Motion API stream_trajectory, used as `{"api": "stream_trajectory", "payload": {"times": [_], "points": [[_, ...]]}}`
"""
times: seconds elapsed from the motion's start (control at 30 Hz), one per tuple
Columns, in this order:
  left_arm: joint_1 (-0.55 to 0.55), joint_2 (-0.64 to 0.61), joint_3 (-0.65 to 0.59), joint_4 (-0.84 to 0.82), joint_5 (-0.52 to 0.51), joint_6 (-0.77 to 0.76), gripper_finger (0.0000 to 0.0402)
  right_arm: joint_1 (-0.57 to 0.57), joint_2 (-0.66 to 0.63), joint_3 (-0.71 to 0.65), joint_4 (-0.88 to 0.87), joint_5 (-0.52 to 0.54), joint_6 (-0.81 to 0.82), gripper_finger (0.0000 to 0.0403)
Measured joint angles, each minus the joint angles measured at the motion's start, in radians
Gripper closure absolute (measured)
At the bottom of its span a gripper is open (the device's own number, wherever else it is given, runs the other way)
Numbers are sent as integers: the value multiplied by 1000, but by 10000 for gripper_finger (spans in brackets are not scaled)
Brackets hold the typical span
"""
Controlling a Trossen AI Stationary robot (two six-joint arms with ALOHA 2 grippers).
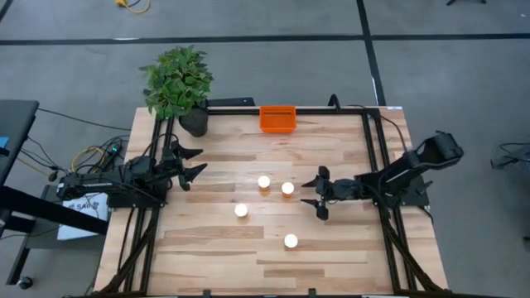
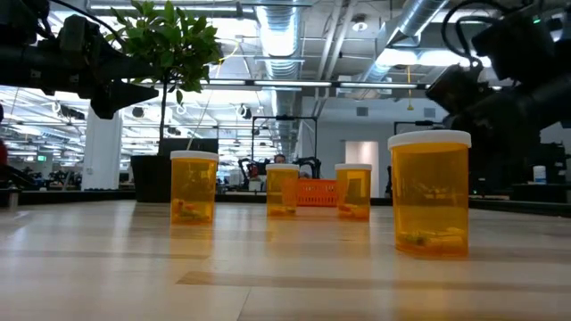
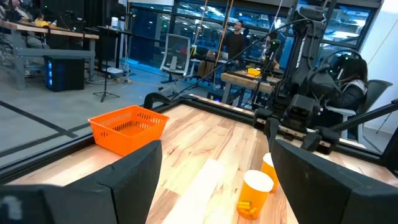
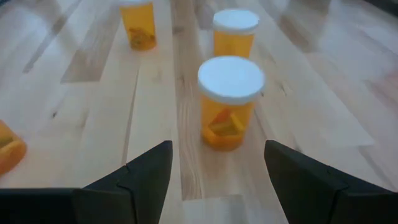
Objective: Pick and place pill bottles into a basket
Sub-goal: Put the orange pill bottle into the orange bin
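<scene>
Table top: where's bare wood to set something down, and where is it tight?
Free: the near strip in front of the nearest pill bottle, and the stretch between the orange basket and the bottle cluster. Crowded: mid-table, where three bottles stand close together, the open right pincer beside them. The open left pincer sits near the potted plant.

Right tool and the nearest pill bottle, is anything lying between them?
No. In the right wrist view only bare wood separates the open right tool from the nearest pill bottle; the high view shows the same bare gap on the table.
</scene>
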Motion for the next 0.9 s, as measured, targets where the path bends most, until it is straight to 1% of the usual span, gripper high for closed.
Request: {"api": "stream_trajectory", "payload": {"times": [0.17,0.3,0.77,0.9], "points": [[0,0,0,0,0,-5,109,0,112,67,0,0,0,153],[0,0,0,0,0,-22,109,0,164,110,4,0,-1,153],[0,0,0,0,0,-32,109,-53,169,113,13,-1,-4,153],[0,0,0,0,0,-32,109,-60,169,122,22,-4,-46,153]]}}
